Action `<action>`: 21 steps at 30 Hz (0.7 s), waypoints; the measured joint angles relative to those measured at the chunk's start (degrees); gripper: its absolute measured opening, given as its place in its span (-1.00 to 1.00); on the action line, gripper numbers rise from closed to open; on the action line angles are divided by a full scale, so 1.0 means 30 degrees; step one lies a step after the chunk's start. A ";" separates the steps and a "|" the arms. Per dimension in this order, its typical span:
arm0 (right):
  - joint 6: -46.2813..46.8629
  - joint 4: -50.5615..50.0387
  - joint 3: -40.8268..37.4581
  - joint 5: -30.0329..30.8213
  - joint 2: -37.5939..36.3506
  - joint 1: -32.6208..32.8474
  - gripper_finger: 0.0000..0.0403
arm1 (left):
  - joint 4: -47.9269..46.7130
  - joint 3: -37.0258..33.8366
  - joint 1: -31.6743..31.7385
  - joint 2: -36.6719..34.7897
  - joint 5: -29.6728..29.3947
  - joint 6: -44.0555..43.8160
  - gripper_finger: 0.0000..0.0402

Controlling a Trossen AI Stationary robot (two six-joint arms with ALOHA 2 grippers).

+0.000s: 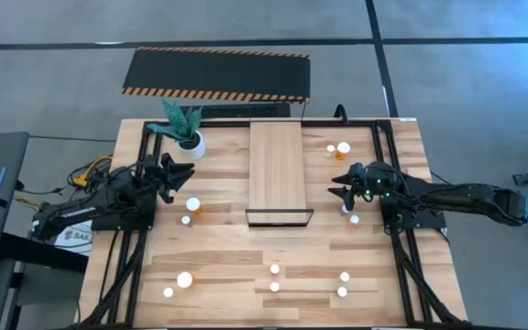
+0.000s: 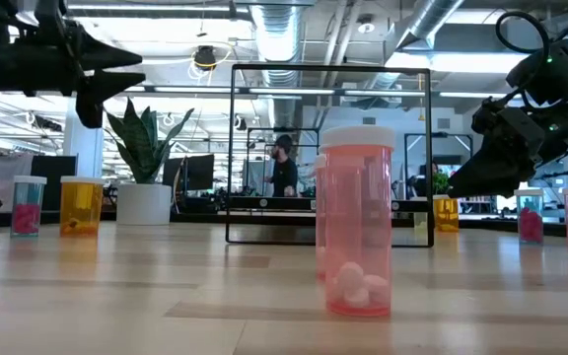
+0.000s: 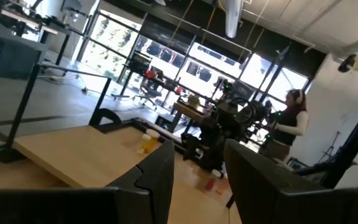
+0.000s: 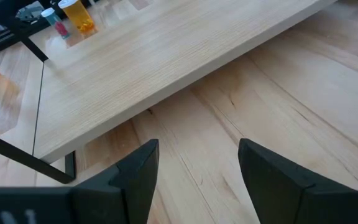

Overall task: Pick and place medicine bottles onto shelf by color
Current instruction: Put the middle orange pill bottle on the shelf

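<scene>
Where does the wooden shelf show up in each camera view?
High view: the shelf lies mid-table, black frame at its near end.
Low view: seen end-on, its black frame stands behind the pink bottle.
Left wrist view: pale board beyond the left pincer.
Right wrist view: board beyond the right pincer.
Shared landmark: the black frame.

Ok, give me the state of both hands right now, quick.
Left hand: open, holding nothing, raised above the table's left side.
Right hand: open, holding nothing, beside the shelf.
</scene>
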 joint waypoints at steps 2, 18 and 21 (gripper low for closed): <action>0.0001 0.0001 0.0000 -0.0001 -0.0003 -0.0001 0.22 | 0.0170 0.0000 0.0000 0.0000 -0.0007 -0.0210 -0.36; 0.0000 0.0004 -0.0006 0.0000 -0.0003 0.0001 0.22 | 0.0358 0.1069 -0.0007 0.0682 -0.1187 -0.1445 -0.36; -0.0001 -0.0004 -0.0007 -0.0001 -0.0003 0.0000 0.22 | 0.0218 0.1885 -0.0007 0.1856 -0.1191 -0.1151 -0.36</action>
